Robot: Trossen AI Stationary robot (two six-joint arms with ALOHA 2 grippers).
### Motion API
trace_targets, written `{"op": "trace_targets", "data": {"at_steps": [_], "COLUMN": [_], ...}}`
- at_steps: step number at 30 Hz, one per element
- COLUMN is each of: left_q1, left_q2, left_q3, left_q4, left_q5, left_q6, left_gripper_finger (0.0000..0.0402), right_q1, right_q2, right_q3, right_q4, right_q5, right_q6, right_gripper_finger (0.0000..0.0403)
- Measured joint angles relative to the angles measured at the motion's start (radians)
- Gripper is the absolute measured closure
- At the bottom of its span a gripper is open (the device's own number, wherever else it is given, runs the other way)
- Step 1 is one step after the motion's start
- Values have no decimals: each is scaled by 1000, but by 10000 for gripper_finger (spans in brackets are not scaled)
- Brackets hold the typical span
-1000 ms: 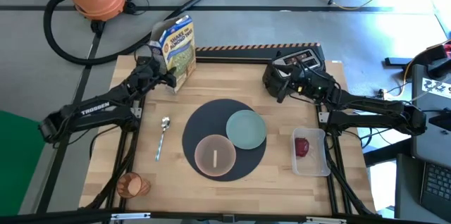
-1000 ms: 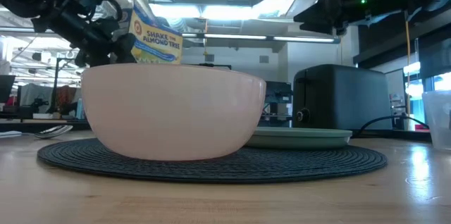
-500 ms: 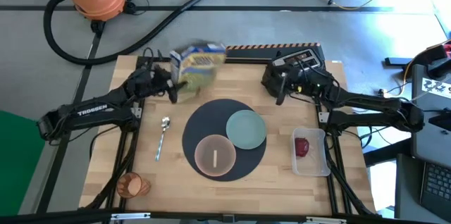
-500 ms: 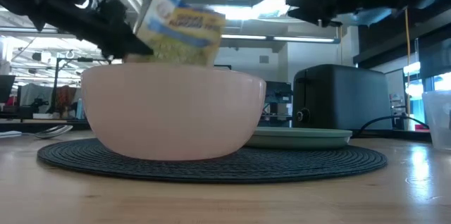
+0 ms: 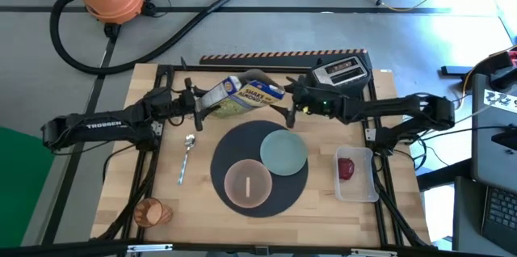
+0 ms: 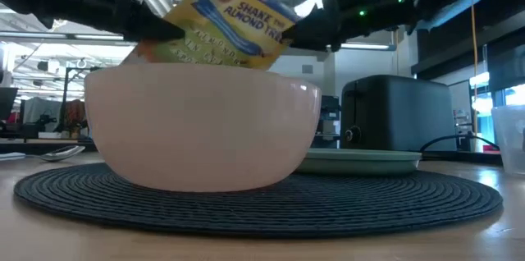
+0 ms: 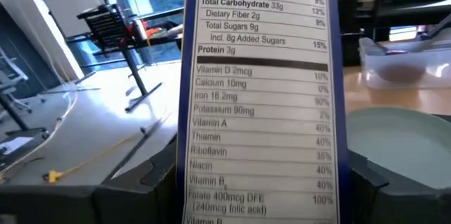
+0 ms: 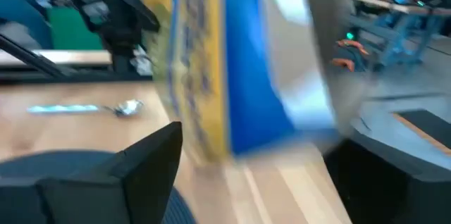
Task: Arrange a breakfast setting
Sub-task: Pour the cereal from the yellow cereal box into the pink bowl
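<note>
While the left gripper (image 5: 196, 103) is clamped on the bottom end of a blue and yellow cardboard cereal box (image 5: 242, 95), the box hangs tipped on its side above the far part of the wooden table (image 5: 315, 208), and the right gripper (image 5: 292, 101) stands at its top end with fingers apart. Nearer the front, the large round dark-grey mat (image 5: 234, 145) carries the pink bowl (image 5: 247, 183) and the pale green plate (image 5: 283, 151). Left of the mat lies the metal spoon (image 5: 186, 157), the orange translucent cup (image 5: 153, 212) lies at the front left corner, and the red apple (image 5: 346, 168) sits in a clear plastic tub (image 5: 355, 195) to the right.
</note>
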Motion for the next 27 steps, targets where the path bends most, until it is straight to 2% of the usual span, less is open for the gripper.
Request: {"op": "trace_targets", "data": {"at_steps": [3,7,12,15,22,27], "left_q1": [1,1,1,2,0,1], "left_q2": [0,0,0,-11,-16,-3], "left_q3": [0,0,0,0,2,2], "left_q4": [1,9,86,166,327,337], "left_q5": [-12,-12,4,56,210,205], "left_q6": [5,-1,-5,-4,-38,-38], "left_gripper_finger": [169,169,169,169,169,169], "right_q1": [0,0,0,0,0,1], "right_q2": [47,124,189,207,210,210], "right_q3": [2,2,1,1,1,36], "right_q4": [59,122,202,248,402,424], "right_q5": [-32,-21,-16,-25,-180,-298], "right_q6": [20,44,65,65,61,33], "right_gripper_finger": [58,40,36,36,36,36]}}
